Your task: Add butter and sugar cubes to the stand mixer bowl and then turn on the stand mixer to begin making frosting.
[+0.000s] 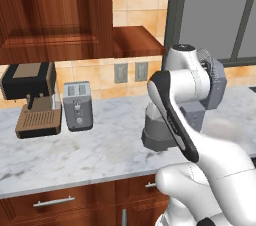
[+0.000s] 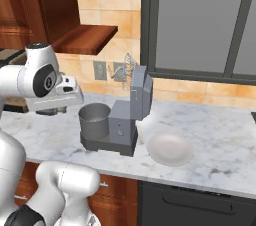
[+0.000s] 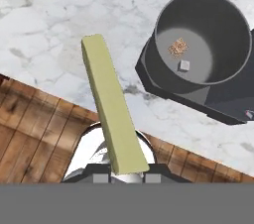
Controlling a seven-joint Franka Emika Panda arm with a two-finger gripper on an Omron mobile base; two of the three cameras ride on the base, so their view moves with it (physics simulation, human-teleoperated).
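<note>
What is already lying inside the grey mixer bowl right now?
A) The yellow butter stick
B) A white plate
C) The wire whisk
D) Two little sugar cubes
D: the hand view shows the two sugar cubes, one tan and one whitish, on the floor of the stand mixer bowl, while the butter is outside it, held in the gripper.

Domestic kitchen. Indicators: marble-topped counter (image 1: 100, 150) over wooden drawers with bar handles, wooden wall cabinets (image 1: 55, 10), tan tiled backsplash with wall outlets (image 1: 130, 72), coffee machine (image 1: 32, 97), toaster (image 1: 78, 105), stand mixer (image 2: 127, 115), white plate (image 2: 170, 149).
</note>
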